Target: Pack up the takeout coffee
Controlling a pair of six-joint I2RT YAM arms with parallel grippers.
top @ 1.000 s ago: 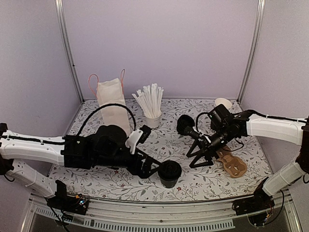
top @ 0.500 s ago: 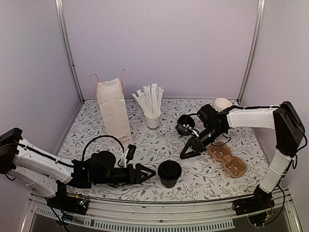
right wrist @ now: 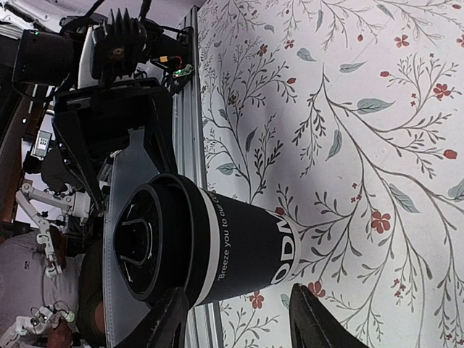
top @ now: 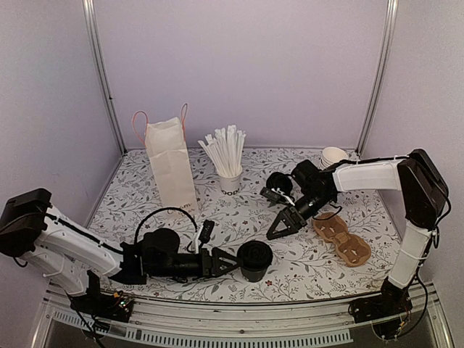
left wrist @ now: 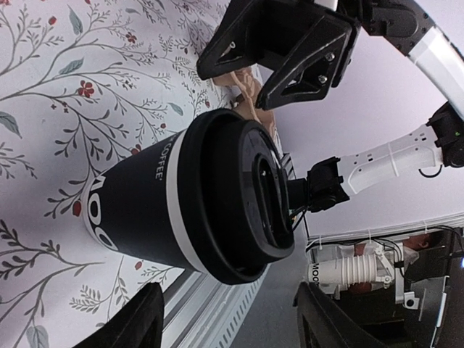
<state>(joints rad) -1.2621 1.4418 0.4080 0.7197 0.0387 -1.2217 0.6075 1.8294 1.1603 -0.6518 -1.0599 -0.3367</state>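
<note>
The takeout coffee [top: 254, 259], a black paper cup with a black lid, stands upright near the table's front edge. My left gripper [top: 228, 262] is open and low, level with the cup's left side, its fingertips just short of it. In the left wrist view the cup [left wrist: 188, 203] fills the middle ahead of my open left gripper [left wrist: 232, 322]. My right gripper [top: 279, 226] is open and empty, behind and to the right of the cup, pointing at it. In the right wrist view the cup [right wrist: 210, 246] stands beyond my open right gripper [right wrist: 246, 326].
A white paper bag [top: 172, 170] with orange handles stands at the back left. A white cup of straws [top: 230, 181] is behind the middle. A brown cardboard cup carrier [top: 341, 238] lies to the right. A stack of cups [top: 334, 155] is at the back right.
My left arm has dropped low along the front edge and its gripper has closed in on the cup's left side. My right gripper has shifted a little left toward the cup.
</note>
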